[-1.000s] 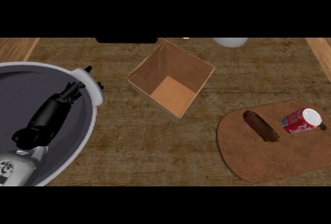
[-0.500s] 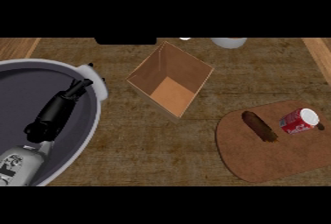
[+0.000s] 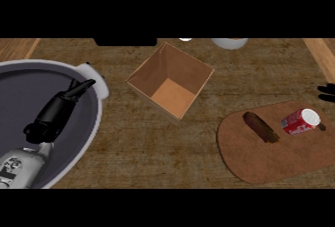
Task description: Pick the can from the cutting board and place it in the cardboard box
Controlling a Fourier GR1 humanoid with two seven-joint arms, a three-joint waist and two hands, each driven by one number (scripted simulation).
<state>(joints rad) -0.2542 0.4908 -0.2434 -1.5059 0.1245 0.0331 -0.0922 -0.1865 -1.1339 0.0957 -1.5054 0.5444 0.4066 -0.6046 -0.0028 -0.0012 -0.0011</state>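
I am only beginning the reach: my right hand (image 3: 326,93), fingers' state unclear, is entering far right of the red-and-white can (image 3: 300,123) standing on the brown oval cutting board (image 3: 274,159); next, closing around it.

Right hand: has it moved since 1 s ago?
Yes. The right hand has entered at the view's right edge, above the cutting board; earlier it was out of view.

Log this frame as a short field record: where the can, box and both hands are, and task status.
can: red can standing upright on the cutting board, near its upper right
beside can: dark brown oblong item, to its left, same board
cardboard box: open, nothing visible inside, left of the board
left hand: over the grey round basin, holding nothing
right hand: only fingers show at right edge, above the can
status: can not yet picked
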